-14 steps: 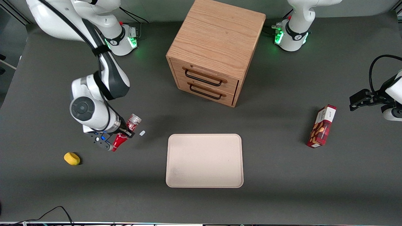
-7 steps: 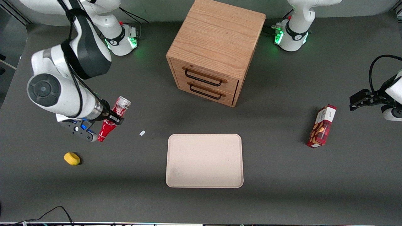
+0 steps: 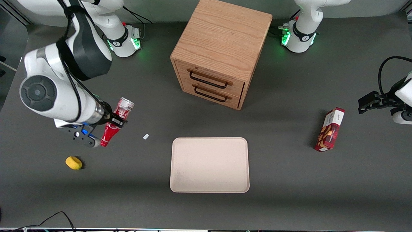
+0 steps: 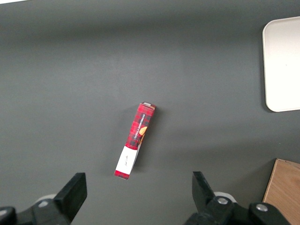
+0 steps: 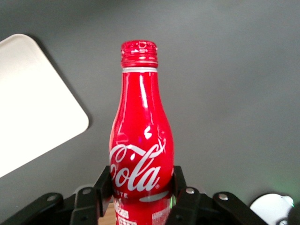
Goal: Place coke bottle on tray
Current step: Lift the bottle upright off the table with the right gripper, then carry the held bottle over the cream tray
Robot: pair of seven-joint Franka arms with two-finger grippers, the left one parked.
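Holding the coke bottle [image 3: 115, 121] clear of the table, the gripper [image 3: 111, 124] hangs toward the working arm's end of the table, with its fingers [image 5: 105, 180] clamped on the lower body of the bottle, one on each side of the white script logo. In the front view the bottle lies tilted, not upright: its silver base points away from the front camera and its red neck points toward it. The wrist view shows the long axis running straight out from between the fingers, cap outermost.

The tray [image 3: 209, 165] lies flat on the table, well apart from the gripper, toward the parked arm's end and somewhat nearer the front camera. Its surface carries nothing. One rounded corner of the tray [image 5: 33, 103] shows in the wrist view, to one side of the bottle's neck.

Judgement: the transfer is the step in hand. The coming move turns on a sideways carry toward the tray, followed by a descent. A small white scrap [image 3: 145, 136] lies on the table between gripper and tray. A yellow object [image 3: 73, 162] rests near the gripper, nearer the front camera.
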